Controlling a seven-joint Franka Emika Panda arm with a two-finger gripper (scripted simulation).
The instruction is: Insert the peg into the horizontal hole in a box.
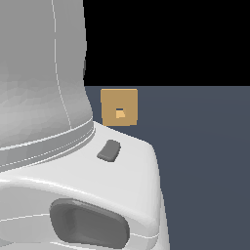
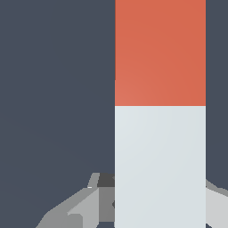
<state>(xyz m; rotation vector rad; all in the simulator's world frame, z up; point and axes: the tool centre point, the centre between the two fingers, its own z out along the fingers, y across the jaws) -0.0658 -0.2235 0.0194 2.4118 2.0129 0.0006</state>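
Basically peg (image 2: pixel 160 111) sits right under the wrist cam, hand (image 2: pixel 156 200) at its pale end w/ fingers (image 2: pixel 80 207) either side; gripping or just straddling, can't tell. Box (image 1: pixel 119 107) w/ hole (image 1: pixel 120 114) stands on the desk (image 1: pixel 205 146), apart from the desk's far edge. Risk: off-centre hold on the white end lets the peg tilt, so the tip catches the hole rim and shoves the box. Arm (image 1: pixel 44 97) blocks most of the exterior view; peg not seen there.
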